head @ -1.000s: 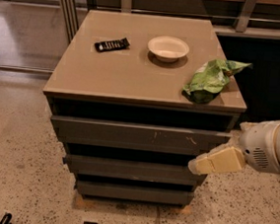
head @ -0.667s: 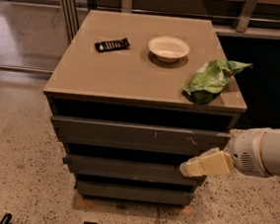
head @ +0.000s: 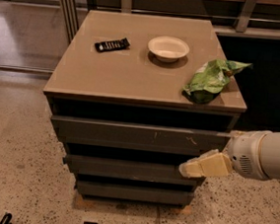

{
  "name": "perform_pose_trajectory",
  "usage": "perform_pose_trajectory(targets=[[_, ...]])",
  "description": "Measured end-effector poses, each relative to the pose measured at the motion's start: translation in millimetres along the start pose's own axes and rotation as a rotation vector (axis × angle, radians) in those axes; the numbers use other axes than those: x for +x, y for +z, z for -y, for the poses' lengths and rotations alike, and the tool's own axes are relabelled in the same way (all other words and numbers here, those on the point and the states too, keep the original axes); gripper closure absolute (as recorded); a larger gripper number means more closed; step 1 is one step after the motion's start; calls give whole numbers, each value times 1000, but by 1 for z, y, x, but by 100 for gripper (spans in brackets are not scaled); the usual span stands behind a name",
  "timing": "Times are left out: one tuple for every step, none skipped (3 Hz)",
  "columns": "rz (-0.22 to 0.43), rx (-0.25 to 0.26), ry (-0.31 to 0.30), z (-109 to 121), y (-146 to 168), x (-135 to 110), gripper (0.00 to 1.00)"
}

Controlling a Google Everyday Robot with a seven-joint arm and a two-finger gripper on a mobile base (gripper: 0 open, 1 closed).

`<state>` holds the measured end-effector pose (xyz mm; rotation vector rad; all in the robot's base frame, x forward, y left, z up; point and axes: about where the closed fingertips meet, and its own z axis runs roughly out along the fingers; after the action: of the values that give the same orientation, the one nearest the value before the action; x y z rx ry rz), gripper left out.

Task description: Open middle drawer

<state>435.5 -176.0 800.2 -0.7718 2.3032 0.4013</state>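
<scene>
gripper (head: 188, 168) – off the cabinet's (head: 134, 71) front right corner, tip at the right end of the middle drawer (head: 124, 168); can't tell how open it is or whether it grips anything | middle drawer – second of cabinet's three fronts, under the scratched front (head: 138, 133)

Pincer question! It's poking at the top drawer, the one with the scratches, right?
Not quite. The camera view shows the pincer lower down, at the right end of the middle drawer. That is the plain front just below the scratched top drawer.
</scene>
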Motion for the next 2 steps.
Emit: perform_pose_trajectory(targets=[[23,0,94,-7,30,21,0],[74,8,172,-12,62,41,0]])
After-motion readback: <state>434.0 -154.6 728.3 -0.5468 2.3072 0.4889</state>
